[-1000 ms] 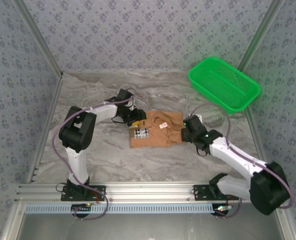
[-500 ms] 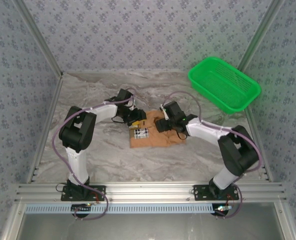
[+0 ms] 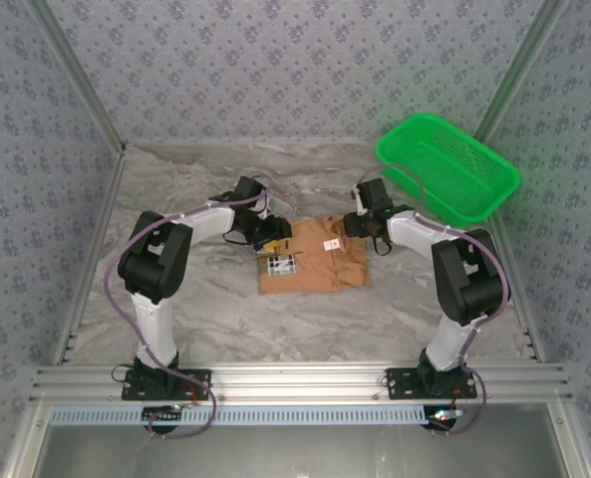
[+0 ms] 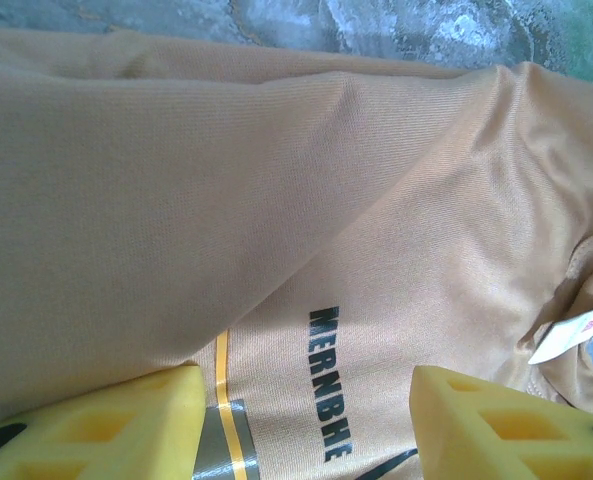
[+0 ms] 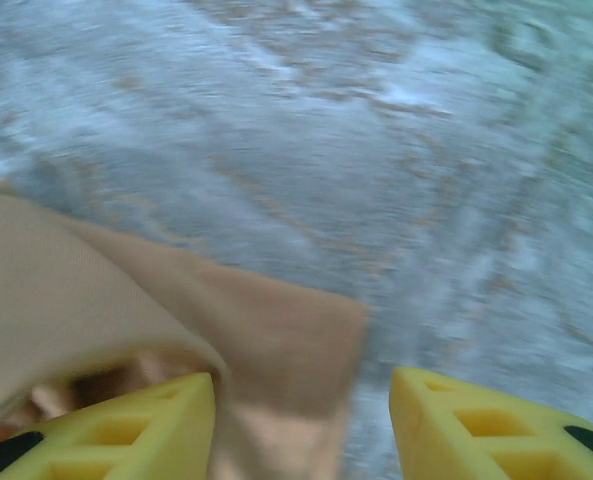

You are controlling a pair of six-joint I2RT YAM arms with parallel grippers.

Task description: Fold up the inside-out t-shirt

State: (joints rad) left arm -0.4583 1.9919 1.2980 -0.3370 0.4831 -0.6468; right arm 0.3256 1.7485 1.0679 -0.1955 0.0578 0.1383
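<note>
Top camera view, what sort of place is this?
Probably a robot test cell: patterned grey walls on an aluminium frame enclose a marble-look tabletop, with a white-and-black left arm and right arm bolted at its near edge.

The t-shirt (image 3: 310, 261) was soft, fine-knit cloth, matt with a faint sheen. The table (image 3: 225, 309) looked smooth and marble-patterned. At 1 o'clock the basket (image 3: 506, 177) was glossy green plastic mesh. At 6 o'clock ran a brushed metal rail (image 3: 295, 376). The left gripper (image 4: 306, 375) had matt yellow plastic fingers (image 4: 96, 425).
</note>
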